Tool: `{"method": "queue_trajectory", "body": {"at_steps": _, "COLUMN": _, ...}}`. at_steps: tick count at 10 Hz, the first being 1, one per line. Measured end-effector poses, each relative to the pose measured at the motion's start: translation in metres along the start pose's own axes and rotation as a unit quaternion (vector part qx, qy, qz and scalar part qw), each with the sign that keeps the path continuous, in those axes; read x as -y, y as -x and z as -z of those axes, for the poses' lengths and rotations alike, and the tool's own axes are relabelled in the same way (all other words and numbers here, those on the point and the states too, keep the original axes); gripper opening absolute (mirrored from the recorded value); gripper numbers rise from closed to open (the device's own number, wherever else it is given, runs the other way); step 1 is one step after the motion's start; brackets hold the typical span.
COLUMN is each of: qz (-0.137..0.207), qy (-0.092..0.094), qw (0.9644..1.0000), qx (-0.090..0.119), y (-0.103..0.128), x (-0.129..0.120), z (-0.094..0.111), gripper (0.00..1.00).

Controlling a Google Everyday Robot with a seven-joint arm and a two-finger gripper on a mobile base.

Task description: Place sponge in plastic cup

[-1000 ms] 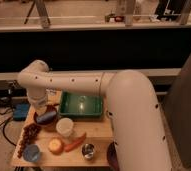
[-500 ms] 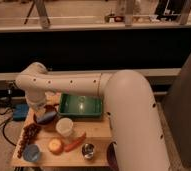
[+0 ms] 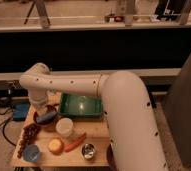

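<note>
Camera view, and the gripper (image 3: pixel 42 107) hangs low at the left end of the wooden table (image 3: pixel 96 136), dropping straight down from the bent white arm (image 3: pixel 79 85). Directly beneath it sits a dark bowl (image 3: pixel 39 121), and in it lies a bluish-grey slab I take for the sponge (image 3: pixel 49 116). Whether the gripper is apart, together or clamped on it, I cannot tell.

The plastic cup (image 3: pixel 65 127) stands upright just beside the bowl, below and to the right of the gripper.

Dangers from here: a grab near one end could let the sponge swing or slip out. The bowl rim could catch the gripper and get dragged along. The cup looks light and sits close, so a low carry could knock it over. A sponge arriving crosswise may bridge the cup's mouth instead of dropping in.

As for its lie, the long axis seems to slant from lower left of the gripper up to its right, the far end aimed toward the green tray (image 3: pixel 81 106).
</note>
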Motion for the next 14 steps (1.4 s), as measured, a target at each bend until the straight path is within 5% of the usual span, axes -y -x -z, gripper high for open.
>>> {"method": "queue_trajectory", "body": {"at_steps": 9, "qz": -0.022, "qy": 0.01, "qw": 0.9997, "qx": 0.006, "y": -0.009, "x": 0.007, "z": -0.022, "gripper": 0.79}}
{"method": "queue_trajectory", "body": {"at_steps": 11, "qz": -0.026, "qy": 0.011, "qw": 0.9996, "qx": 0.008, "y": -0.011, "x": 0.008, "z": -0.026, "gripper": 0.7}}
{"method": "queue_trajectory", "body": {"at_steps": 14, "qz": -0.03, "qy": 0.013, "qw": 0.9994, "qx": 0.01, "y": -0.014, "x": 0.009, "z": -0.031, "gripper": 0.7}}
